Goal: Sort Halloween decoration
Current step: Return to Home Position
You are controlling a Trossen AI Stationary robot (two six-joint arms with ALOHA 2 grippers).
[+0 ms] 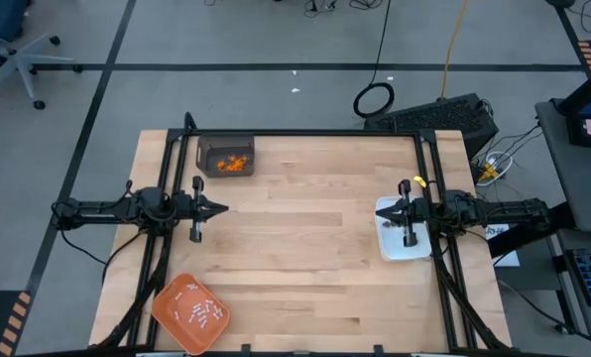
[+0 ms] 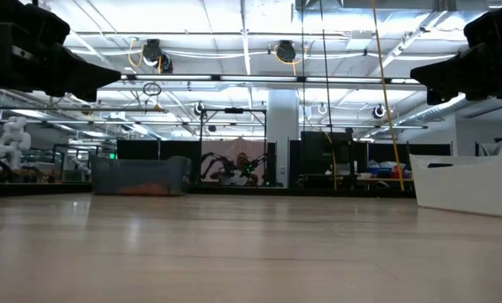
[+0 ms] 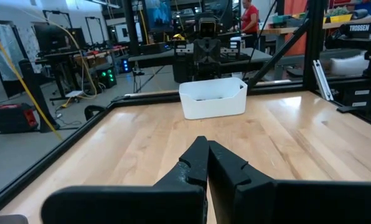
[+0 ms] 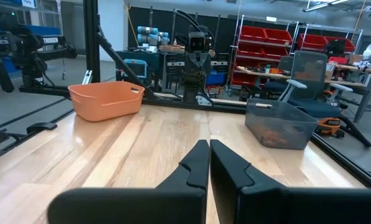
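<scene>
The left gripper (image 1: 217, 209) is pointing inward from its side, jaws pressing together. The right gripper (image 1: 385, 210) is facing it from the opposite side, likewise closed.

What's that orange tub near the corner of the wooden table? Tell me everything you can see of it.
The orange plastic-looking tray is a shallow tub with rounded corners and low, slightly flared walls. It sits upright but turned askew on the light wooden table, near the corner at the high view's lower left. Many small white sticks lie scattered on its floor. Nothing else touches it.
</scene>
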